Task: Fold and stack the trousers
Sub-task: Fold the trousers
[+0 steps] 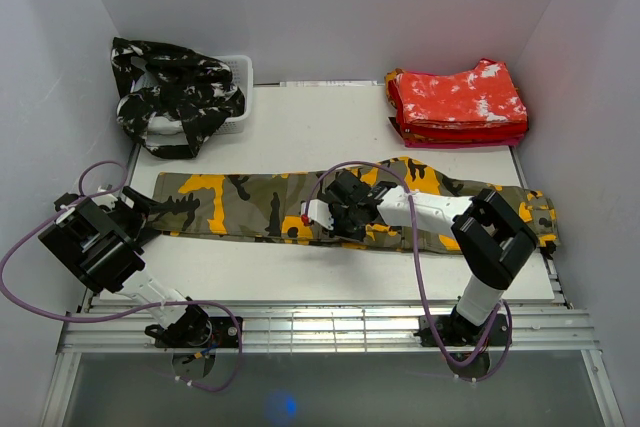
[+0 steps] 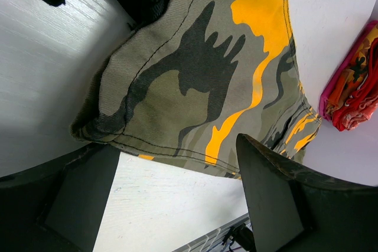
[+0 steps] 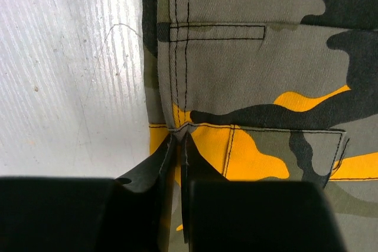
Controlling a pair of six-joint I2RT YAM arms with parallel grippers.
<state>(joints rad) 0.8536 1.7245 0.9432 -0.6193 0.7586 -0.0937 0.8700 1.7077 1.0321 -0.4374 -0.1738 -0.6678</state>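
The olive trousers [image 1: 250, 202] with orange-yellow and black patches lie stretched out left to right across the table. My right gripper [image 1: 322, 219] is shut on a pinch of cloth at their near edge, about mid-length; the right wrist view shows the jaws [image 3: 180, 140] closed on a seam of the trousers [image 3: 266, 69]. My left gripper [image 1: 148, 209] is open and empty at the trousers' left end. In the left wrist view that end [image 2: 201, 69] lies just ahead of the gripper [image 2: 177, 169], not touching the spread fingers [image 2: 271, 199].
A folded stack of red-and-white trousers [image 1: 460, 102] sits at the back right; it also shows in the left wrist view [image 2: 354, 87]. Black-and-white trousers [image 1: 175, 97] spill from a white basket [image 1: 240, 72] at the back left. Walls close in on three sides.
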